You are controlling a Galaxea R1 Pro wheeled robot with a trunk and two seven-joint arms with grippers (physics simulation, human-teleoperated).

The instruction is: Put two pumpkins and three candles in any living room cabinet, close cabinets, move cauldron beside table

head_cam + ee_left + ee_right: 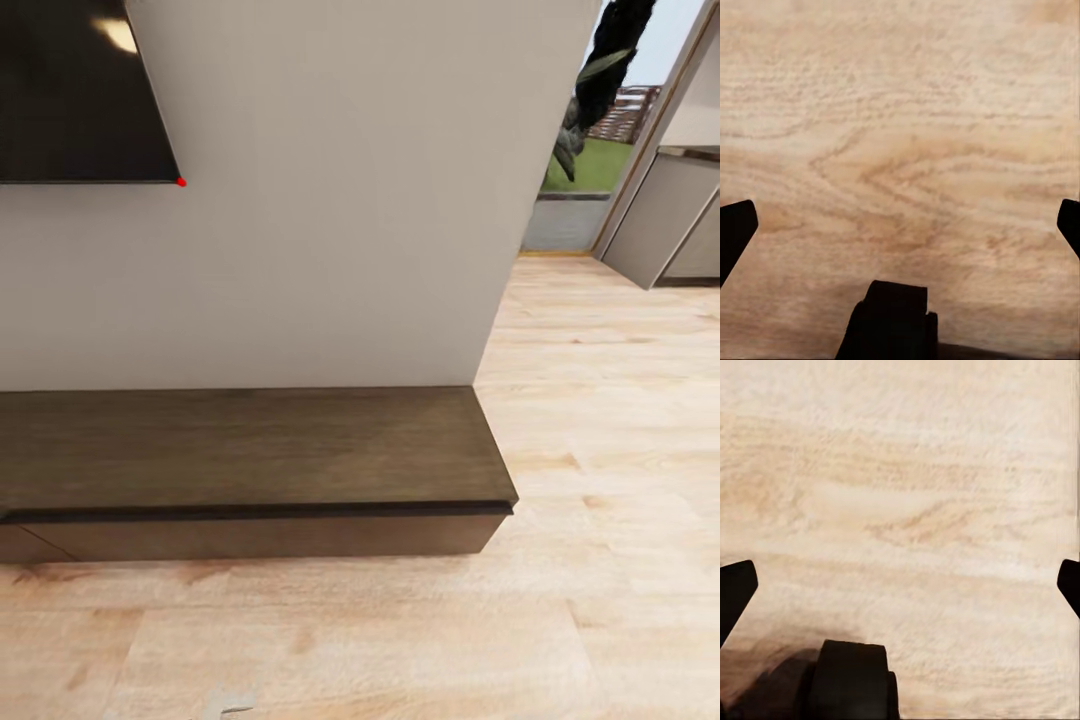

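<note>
Pumpkins, candles and cauldron were out of sight, so progress could not be judged. The low cabinet (250,470) by the wall looked closed. Left end effector (900,225) and right end effector (900,585) hung wide open, empty, over the floor (600,600).

A low dark cabinet (250,460) is sitting against the white wall (340,200) at 12 o'clock, blocking the way forward. Its flat top is lying bare. A dark screen (80,90) is hanging on the wall at 11 o'clock. The wooden floor (600,420) is running free at 2 o'clock, past the cabinet's end, toward grey cupboards (670,230) further away.
</note>
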